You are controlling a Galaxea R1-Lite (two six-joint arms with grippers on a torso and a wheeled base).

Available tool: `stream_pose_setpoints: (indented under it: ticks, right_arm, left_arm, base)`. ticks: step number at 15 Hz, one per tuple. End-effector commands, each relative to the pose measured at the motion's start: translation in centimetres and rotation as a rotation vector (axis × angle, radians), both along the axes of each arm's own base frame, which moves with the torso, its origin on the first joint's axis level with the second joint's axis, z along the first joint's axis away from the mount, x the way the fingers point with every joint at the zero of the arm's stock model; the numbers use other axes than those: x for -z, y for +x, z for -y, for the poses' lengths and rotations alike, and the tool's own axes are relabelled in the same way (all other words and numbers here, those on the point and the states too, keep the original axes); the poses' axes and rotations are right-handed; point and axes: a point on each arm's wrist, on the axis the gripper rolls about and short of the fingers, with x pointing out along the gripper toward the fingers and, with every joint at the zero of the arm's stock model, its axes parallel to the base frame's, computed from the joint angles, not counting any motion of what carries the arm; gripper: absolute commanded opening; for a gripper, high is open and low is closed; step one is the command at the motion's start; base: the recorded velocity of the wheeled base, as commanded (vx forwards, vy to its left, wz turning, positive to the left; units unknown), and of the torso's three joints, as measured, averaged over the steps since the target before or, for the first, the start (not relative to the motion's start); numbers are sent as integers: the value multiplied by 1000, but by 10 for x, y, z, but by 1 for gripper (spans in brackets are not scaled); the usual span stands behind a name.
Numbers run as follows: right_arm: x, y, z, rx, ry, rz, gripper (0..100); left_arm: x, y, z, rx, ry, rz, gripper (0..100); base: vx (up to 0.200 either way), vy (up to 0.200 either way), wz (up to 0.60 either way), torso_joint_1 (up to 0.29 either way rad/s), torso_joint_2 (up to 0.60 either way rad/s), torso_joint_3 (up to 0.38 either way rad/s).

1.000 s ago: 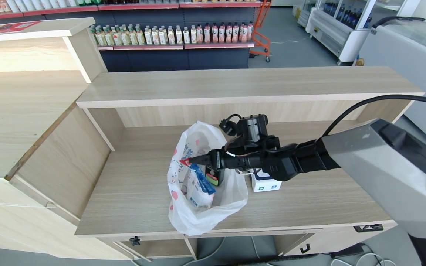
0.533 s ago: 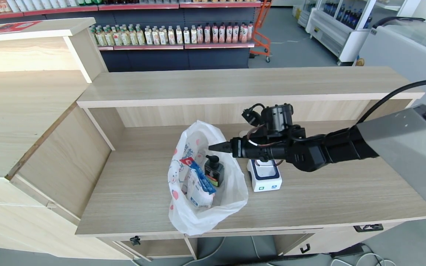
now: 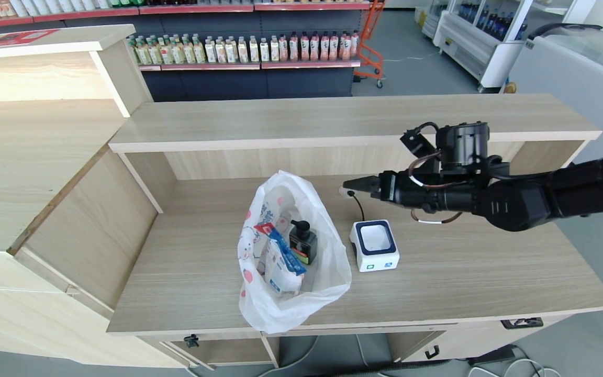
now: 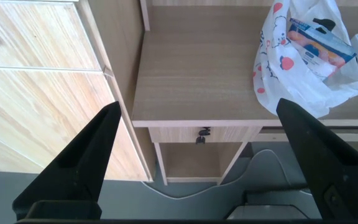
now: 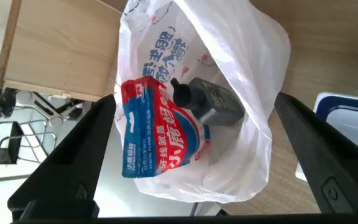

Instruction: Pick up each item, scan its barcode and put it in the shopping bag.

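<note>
Right claw [image 3: 358,184] released, empty; left claw [image 4: 197,109] too. Risk: right one snags scanner cable [image 3: 358,207], dragging scanner [image 3: 374,246] into shopping bag [image 3: 280,309].

Pale wooden counter [image 3: 333,120]; drink shelves [image 3: 244,50] behind, grey floor [image 3: 416,68], perhaps freezers [image 3: 471,44] rightward.

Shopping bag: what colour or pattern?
White translucent plastic shopping bag with red-pink printed shapes and blue lettering; best in the head view.

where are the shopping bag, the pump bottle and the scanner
shopping bag [image 3: 333,275], head view, its white right wall
pump bottle [image 3: 304,244], head view, dark body below the pump
scanner [image 3: 375,241], head view, pale window on top
</note>
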Motion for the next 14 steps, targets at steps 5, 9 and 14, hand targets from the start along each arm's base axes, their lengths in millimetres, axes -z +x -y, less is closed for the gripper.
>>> stream_pose_setpoints:
  ticks: [5,9,14]
  right_arm:
    - [-4,-239,139,484,-214,208,100]
    - [78,-352,141,683,-350,390,100]
    - [114,-390,141,745,-358,400,100]
  left_arm:
    - [0,0,0,-1,0,0,100]
    - [0,0,0,-1,0,0,100]
    - [0,0,0,-1,0,0,100]
  base:
    - [0,0,0,0,0,0]
    - [0,0,0,0,0,0]
    - [0,0,0,0,0,0]
